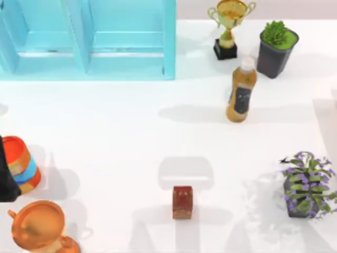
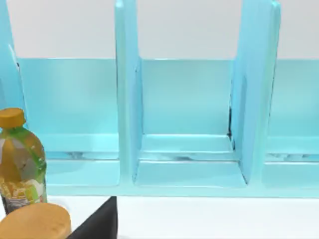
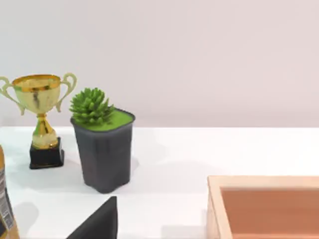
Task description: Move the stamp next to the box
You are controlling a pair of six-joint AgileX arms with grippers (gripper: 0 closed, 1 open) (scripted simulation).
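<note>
Centrally, toward the near edge of the white table (image 1: 116, 137), the stamp (image 1: 182, 202) stood upright and alone, a small reddish-brown block with a darker red top, touching nothing. Open table lay all around it, widest to its left and behind it.

Behind and to its right stood an amber bottle (image 1: 241, 90) with a white cap and a dark label; no writing on the label could be read. Near the far edge sat a gold trophy (image 1: 227, 27) on a black base and, just to its right, a dark pot holding a green succulent (image 1: 277, 45). A purple-flowered plant (image 1: 305, 184) in a dark pot stood close to the right edge, well apart from the stamp.

A turquoise shelf unit (image 1: 89, 39) with upright dividers filled the far left corner. Along the left edge stood an orange, blue-banded cup (image 1: 23, 164), beside a dark shape at the very edge that could not be identified. An orange-copper cup (image 1: 39, 225) sat at the near left corner.

From the left wrist view, the shelf's compartments faced the camera, with a green-and-orange labelled bottle (image 2: 20, 162) whose print was illegible. From the right wrist view, the rim of a pale wooden box (image 3: 264, 206) appeared on the table, apart from the succulent and trophy.

How far either arm's jaws were open, or whether they held anything, could not be told.
</note>
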